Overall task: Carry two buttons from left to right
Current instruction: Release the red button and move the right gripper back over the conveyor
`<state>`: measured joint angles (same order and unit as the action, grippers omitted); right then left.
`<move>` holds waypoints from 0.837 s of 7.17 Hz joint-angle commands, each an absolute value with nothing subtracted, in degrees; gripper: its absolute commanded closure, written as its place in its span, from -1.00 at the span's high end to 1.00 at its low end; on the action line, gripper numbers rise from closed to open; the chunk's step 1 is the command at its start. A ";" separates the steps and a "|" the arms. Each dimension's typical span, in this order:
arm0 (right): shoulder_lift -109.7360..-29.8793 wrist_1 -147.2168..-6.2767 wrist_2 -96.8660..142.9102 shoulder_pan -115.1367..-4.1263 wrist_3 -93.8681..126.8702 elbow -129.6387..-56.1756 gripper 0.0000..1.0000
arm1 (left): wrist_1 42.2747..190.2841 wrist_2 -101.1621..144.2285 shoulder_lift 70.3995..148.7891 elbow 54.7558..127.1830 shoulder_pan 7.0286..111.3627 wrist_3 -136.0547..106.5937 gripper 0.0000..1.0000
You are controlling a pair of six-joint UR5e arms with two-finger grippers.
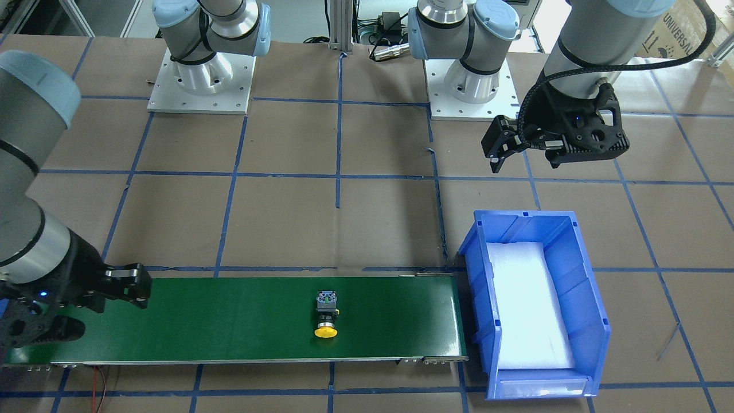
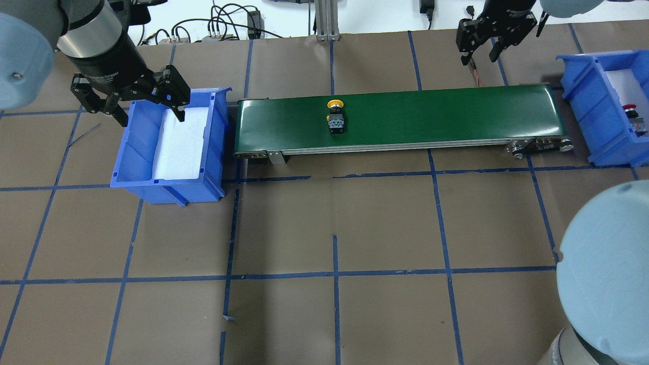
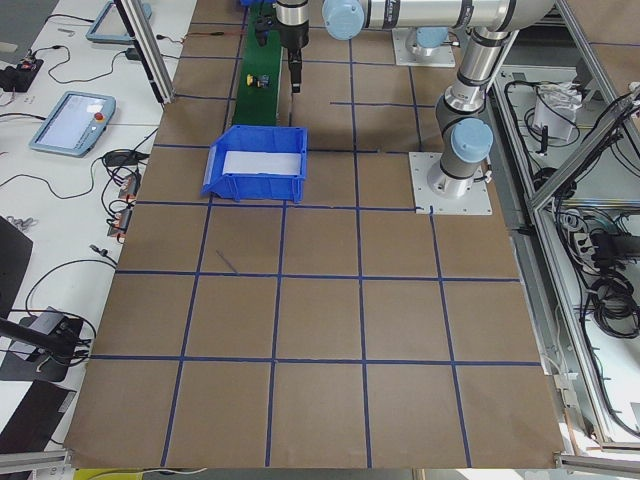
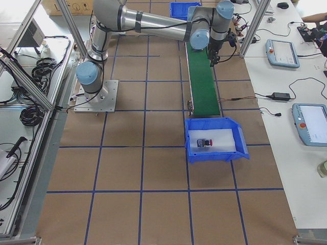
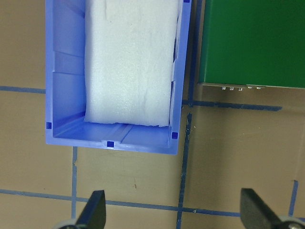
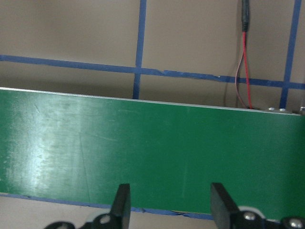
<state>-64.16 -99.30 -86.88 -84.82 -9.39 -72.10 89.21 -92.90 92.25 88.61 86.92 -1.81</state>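
Left gripper (image 2: 152, 119): wide open, empty, by left bin (image 2: 132, 152). Right gripper (image 2: 479, 58): open, empty, over belt (image 2: 456, 116). Yellow button (image 2: 335, 115) mid-belt; red button (image 2: 634, 115) in right bin (image 2: 583, 96). Carton (image 1: 688, 28) reads "UNIVERSAL".

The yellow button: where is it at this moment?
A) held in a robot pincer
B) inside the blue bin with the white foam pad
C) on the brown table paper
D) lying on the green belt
D: the yellow button lies on its side on the green conveyor belt, partway along its length.
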 commanded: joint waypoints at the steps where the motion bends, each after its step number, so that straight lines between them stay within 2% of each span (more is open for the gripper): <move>1: -65.21 -99.58 -86.22 -88.75 1.27 -74.09 0.30 | 89.21 -92.90 92.20 88.77 86.92 -1.76 1.00; 2: -65.21 -99.93 -86.13 -91.12 5.32 -74.09 0.31 | 89.21 -92.90 92.20 88.77 86.92 -1.84 1.00; 3: -64.61 -102.63 -86.22 -94.01 9.19 -74.35 0.40 | 89.21 -92.90 92.20 88.86 86.92 -1.85 1.00; 6: -63.72 -104.41 -86.22 -96.15 15.89 -76.28 0.41 | 89.03 -92.55 92.11 88.60 86.84 -1.76 1.00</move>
